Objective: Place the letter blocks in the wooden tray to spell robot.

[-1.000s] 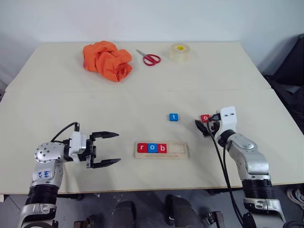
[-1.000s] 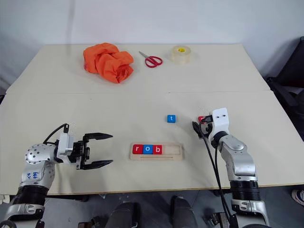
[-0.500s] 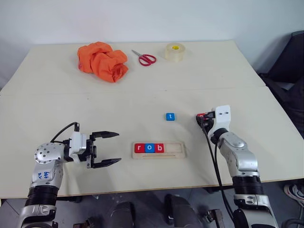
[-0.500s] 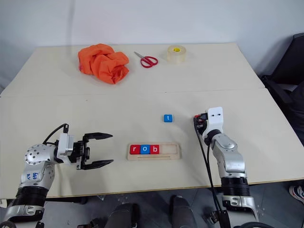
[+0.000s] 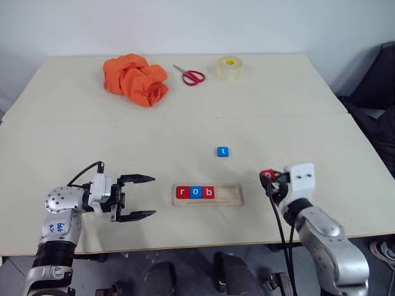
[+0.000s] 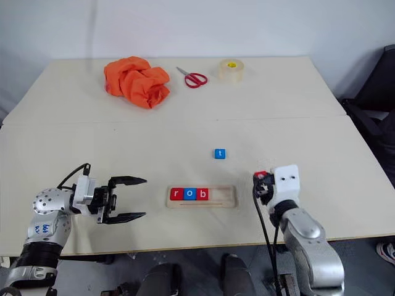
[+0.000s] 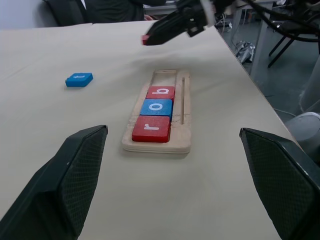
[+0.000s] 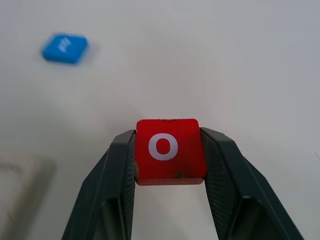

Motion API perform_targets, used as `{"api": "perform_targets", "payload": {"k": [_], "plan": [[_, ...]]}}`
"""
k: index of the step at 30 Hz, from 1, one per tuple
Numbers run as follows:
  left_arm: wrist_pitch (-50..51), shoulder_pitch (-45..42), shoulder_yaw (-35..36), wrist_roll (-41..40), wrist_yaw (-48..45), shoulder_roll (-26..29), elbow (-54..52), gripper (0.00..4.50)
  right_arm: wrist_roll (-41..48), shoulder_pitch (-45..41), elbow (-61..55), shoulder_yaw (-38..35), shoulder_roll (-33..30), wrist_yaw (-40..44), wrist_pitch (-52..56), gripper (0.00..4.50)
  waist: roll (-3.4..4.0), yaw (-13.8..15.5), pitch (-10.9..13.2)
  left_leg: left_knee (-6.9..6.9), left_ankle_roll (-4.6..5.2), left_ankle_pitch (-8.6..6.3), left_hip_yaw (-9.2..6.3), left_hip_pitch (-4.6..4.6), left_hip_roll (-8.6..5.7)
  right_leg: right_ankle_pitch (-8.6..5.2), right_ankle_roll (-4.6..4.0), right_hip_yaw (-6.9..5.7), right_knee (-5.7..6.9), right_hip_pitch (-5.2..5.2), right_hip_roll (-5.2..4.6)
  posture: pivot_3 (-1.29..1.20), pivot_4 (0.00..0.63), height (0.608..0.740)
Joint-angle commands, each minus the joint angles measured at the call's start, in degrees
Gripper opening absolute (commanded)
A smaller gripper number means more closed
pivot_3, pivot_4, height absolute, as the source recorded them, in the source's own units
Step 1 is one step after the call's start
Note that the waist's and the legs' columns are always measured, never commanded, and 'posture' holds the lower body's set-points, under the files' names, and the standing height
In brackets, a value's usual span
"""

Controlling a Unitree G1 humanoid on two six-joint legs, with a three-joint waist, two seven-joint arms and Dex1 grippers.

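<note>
The big pale desk (image 5: 92, 135) holds an orange cloth (image 5: 135, 78), red scissors (image 5: 192, 75) and a roll of tape (image 5: 229, 68) at the far side. Nearer lie a blue t block (image 5: 223, 151) and the wooden tray (image 5: 229, 195).

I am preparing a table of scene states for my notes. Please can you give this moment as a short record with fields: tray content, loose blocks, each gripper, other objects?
tray content: wooden tray holds red r, blue o, red b; two free places at its right end
loose block: blue t on table beyond tray
right gripper: shut on red o block, lifted, right of tray
left gripper: open, empty, left of tray
other objects: orange cloth, scissors, tape roll at far edge
</note>
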Motion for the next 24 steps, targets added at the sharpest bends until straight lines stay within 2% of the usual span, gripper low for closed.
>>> {"api": "perform_targets", "payload": {"k": [1, 2, 6, 10, 11, 17, 21, 24], "plan": [[-0.38, -1.59, 0.21, -1.0, -1.89, 0.27, 1.08, 4.5, 1.96, 1.16, -3.97, -0.74, 0.6, -0.26, 2.16, 1.47, 0.0, 0.03, 0.0, -0.01, 0.01, 0.01, -0.02, 0.02, 0.01, -0.01, -0.01, 0.0, 0.02, 0.0, 0.02, 0.0, 0.15, 0.74], [-0.41, -1.76, 0.16, -1.02, -1.98, 0.25, 1.22, 4.5, 2.29, 1.03, -3.82, -0.67, 0.9, -0.25, 2.33, 1.47, 0.0, 0.03, 0.0, -0.02, 0.02, 0.02, -0.04, 0.04, 0.01, -0.03, -0.05, -0.01, 0.05, 0.0, 0.03, 0.0, 0.15, 0.74], [-0.72, -2.42, -0.12, -0.86, -2.21, 0.18, 1.94, 4.5, 2.99, 0.28, -2.45, -0.4, 1.32, 0.15, 2.26, 2.84, 0.0, 0.05, 0.0, -0.02, 0.02, 0.02, -0.03, 0.02, 0.0, -0.03, -0.05, -0.01, 0.04, 0.0, 0.02, 0.0, 0.15, 0.74], [-0.79, -2.73, -0.23, -0.81, -2.01, 0.13, 2.03, 4.5, 3.64, -0.17, -2.95, -0.98, -1.02, 2.41, 1.61, 4.3, -0.01, 0.09, -0.01, -0.02, 0.02, 0.02, -0.03, -0.01, -0.01, -0.03, -0.05, -0.01, 0.01, -0.01, 0.01, 0.0, 0.15, 0.74], [-0.86, -2.69, -0.2, -0.8, -1.97, 0.12, 2.02, 4.5, 4.17, -0.28, -3.3, -1.22, -2.23, 3.74, 1.59, 4.47, -0.01, 0.09, -0.01, -0.02, 0.02, 0.02, -0.03, -0.02, -0.01, -0.03, -0.05, -0.01, 0.0, 0.0, 0.01, 0.0, 0.15, 0.74], [-1.3, -2.23, -0.22, -0.8, -1.49, -0.43, 1.7, 4.5, 6.22, -2.48, -2.2, 0.3, -17.08, 17.48, -1.33, 4.47, -0.01, 0.13, -0.01, -0.01, 0.02, 0.02, -0.03, -0.01, -0.03, -0.02, -0.04, -0.01, -0.02, 0.0, 0.0, 0.0, 0.15, 0.74], [-1.6, -1.51, -0.19, -0.81, -0.72, -1.27, 0.95, 4.5, 5.57, -5.77, 4.57, 2.34, -29.73, 30.32, -7.47, 4.47, -0.06, 0.08, -0.03, -0.03, 0.03, 0.02, -0.05, 0.0, -0.04, -0.02, -0.03, -0.02, -0.05, 0.02, 0.01, 0.0, 0.15, 0.74], [-1.86, -0.81, -0.23, -0.68, -0.45, -1.78, 0.34, 4.5, 4.53, -9.0, 11.06, 4.58, -35.98, 37.52, -11.94, 4.47, -0.1, 0.1, -0.02, -0.03, 0.03, 0.02, -0.05, 0.0, -0.03, -0.01, -0.01, -0.03, -0.09, 0.04, 0.02, 0.0, 0.15, 0.74]]}}
